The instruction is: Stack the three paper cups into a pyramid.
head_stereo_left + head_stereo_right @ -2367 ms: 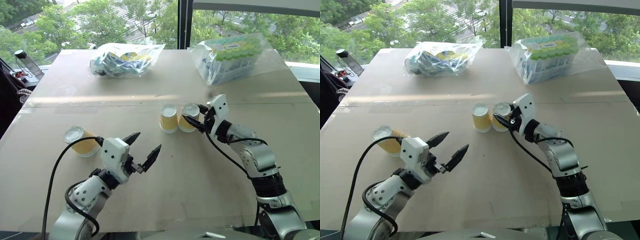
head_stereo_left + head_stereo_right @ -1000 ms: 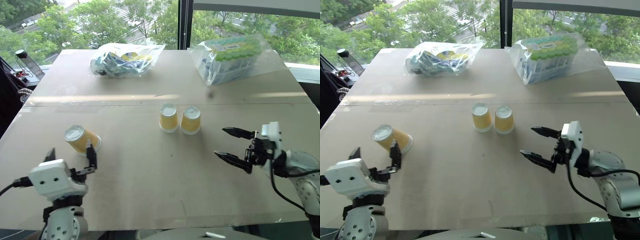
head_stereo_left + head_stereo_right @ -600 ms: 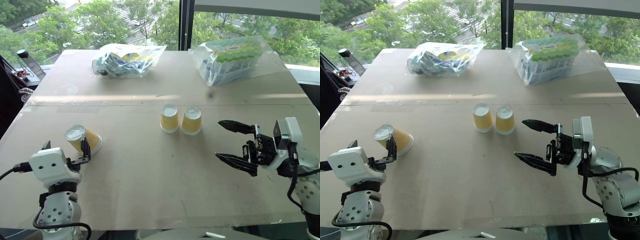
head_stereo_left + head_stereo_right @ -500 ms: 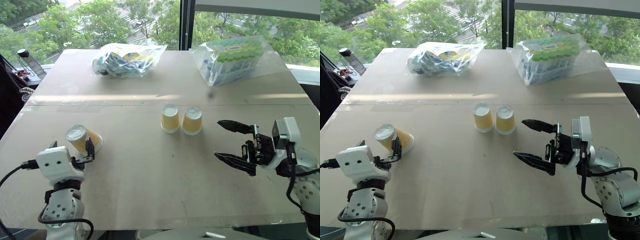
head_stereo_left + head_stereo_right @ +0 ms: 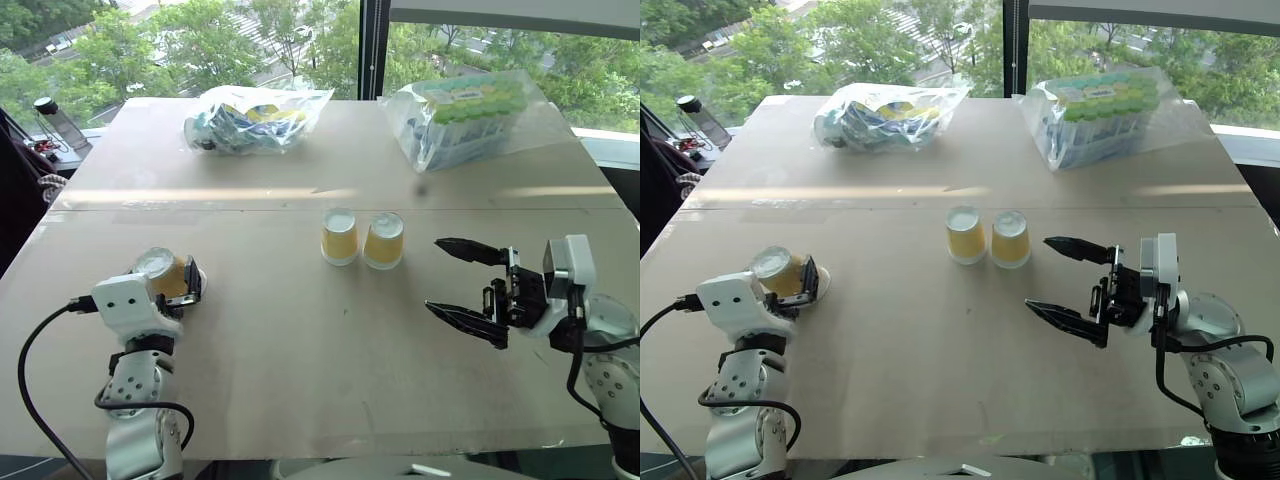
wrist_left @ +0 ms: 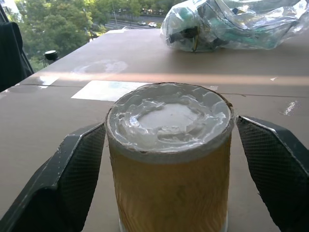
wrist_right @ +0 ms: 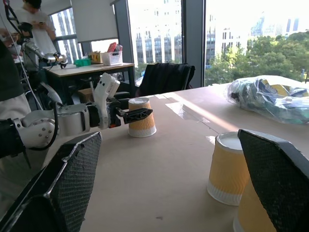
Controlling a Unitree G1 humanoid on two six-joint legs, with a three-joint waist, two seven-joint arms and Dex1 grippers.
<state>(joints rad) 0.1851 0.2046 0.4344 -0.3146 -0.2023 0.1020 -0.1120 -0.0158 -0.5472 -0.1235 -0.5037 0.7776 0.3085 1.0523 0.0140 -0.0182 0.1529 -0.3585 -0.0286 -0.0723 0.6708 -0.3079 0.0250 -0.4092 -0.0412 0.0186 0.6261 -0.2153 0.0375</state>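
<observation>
Two paper cups (image 5: 339, 237) (image 5: 383, 241) stand upside down, side by side, at the middle of the table. The other paper cup (image 5: 160, 268), yellow-orange with a white base on top, stands upside down near the table's left side. My left gripper (image 5: 172, 278) is open around it, a finger at each of its sides. In the left wrist view the cup (image 6: 169, 159) sits between the two pads (image 6: 82, 164). My right gripper (image 5: 433, 275) hangs open and empty, to the right of the pair and pointing toward them.
At the back of the table (image 5: 300, 380) lie a clear bag of blue and yellow items (image 5: 250, 120) and wrapped green-capped containers (image 5: 470, 110). A dark bottle (image 5: 50, 120) stands beyond the left edge. A person (image 7: 34, 19) stands by a desk beyond the table's left side.
My left gripper has moved forward around the left cup and its fingers have stayed open at the cup's sides. The right gripper stays open, almost still.
</observation>
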